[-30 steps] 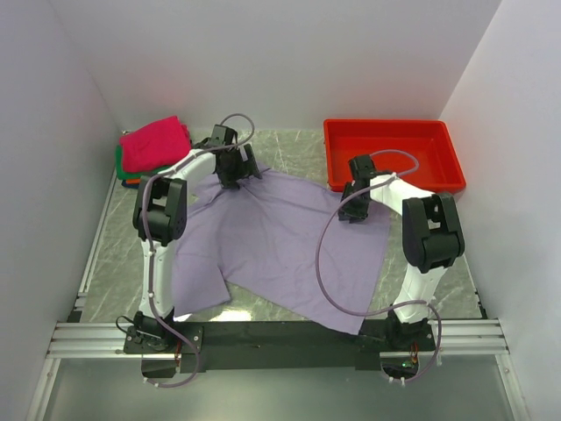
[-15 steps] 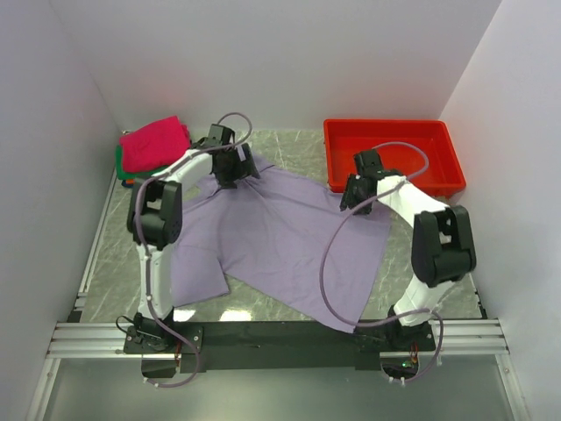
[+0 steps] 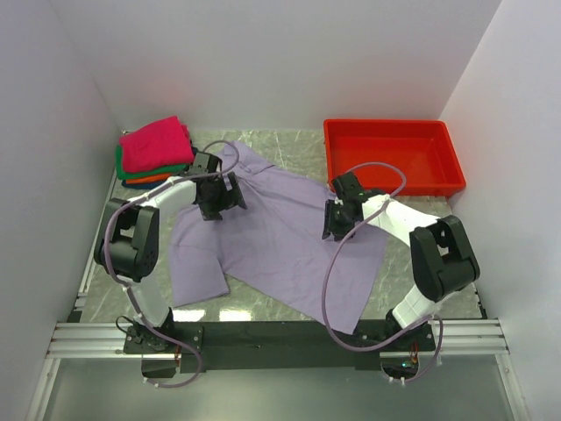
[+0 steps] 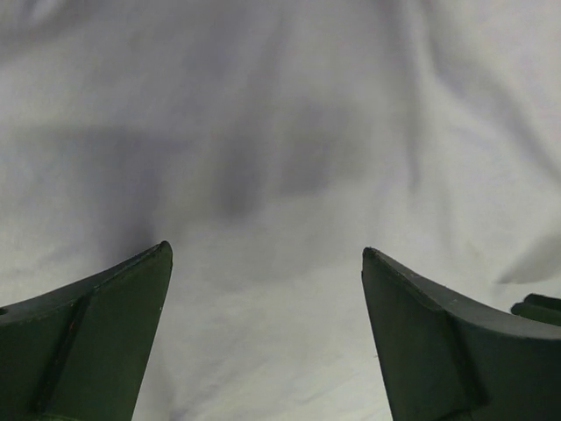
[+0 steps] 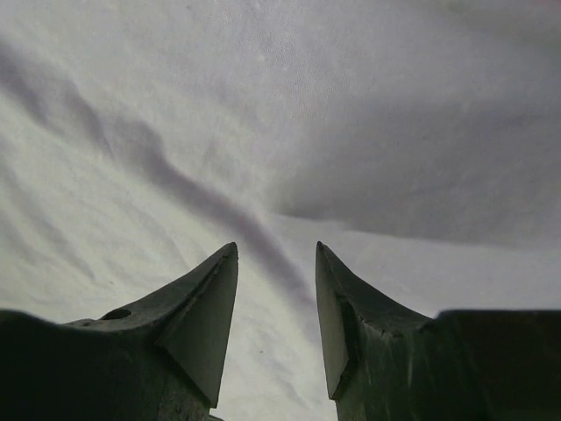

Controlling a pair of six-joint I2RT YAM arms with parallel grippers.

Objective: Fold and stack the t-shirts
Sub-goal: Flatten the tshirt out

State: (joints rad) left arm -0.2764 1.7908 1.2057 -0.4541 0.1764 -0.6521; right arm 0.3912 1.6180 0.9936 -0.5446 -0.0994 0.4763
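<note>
The pale lavender t-shirt (image 3: 272, 241) lies spread flat on the marble table, with some wrinkles. My left gripper (image 3: 217, 200) hovers over its far left part, jaws wide open and empty; in the left wrist view (image 4: 266, 250) only lavender cloth (image 4: 280, 132) shows between the fingers. My right gripper (image 3: 336, 224) is over the shirt's right part, jaws open a little; in the right wrist view (image 5: 276, 247) a crease of the cloth (image 5: 175, 184) runs toward the gap. Folded shirts, magenta-pink on top (image 3: 155, 145) with green and orange under it, are stacked at the back left.
A red plastic tray (image 3: 394, 132) stands at the back right, close to the shirt's far right edge. White walls close in the left, back and right sides. An aluminium rail (image 3: 263, 338) runs along the near edge by the arm bases.
Both grippers have moved from the shirt's far edge toward the near side and left, over the cloth. The shirt's far left edge now shows behind the left gripper.
</note>
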